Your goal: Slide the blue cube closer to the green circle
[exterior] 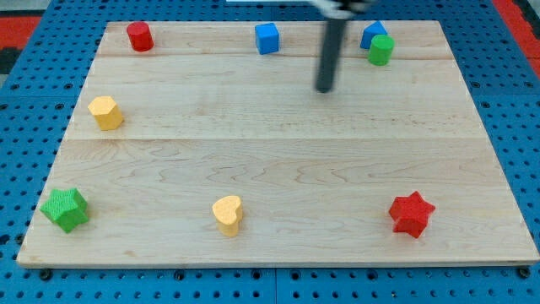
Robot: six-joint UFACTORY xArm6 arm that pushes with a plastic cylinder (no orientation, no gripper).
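Observation:
The blue cube (267, 38) sits near the view's top edge of the wooden board, a little left of centre. The green circle (381, 49), a short green cylinder, stands at the top right, touching another blue block (372, 32) just behind it. My tip (325, 89) is the lower end of the dark rod, below and to the right of the blue cube, between it and the green circle. The tip touches no block.
A red cylinder (139, 36) is at the top left. A yellow hexagon (105, 112) is at the left. A green star (65, 209) is at the bottom left, a yellow heart (228, 214) at bottom centre, a red star (411, 214) at bottom right.

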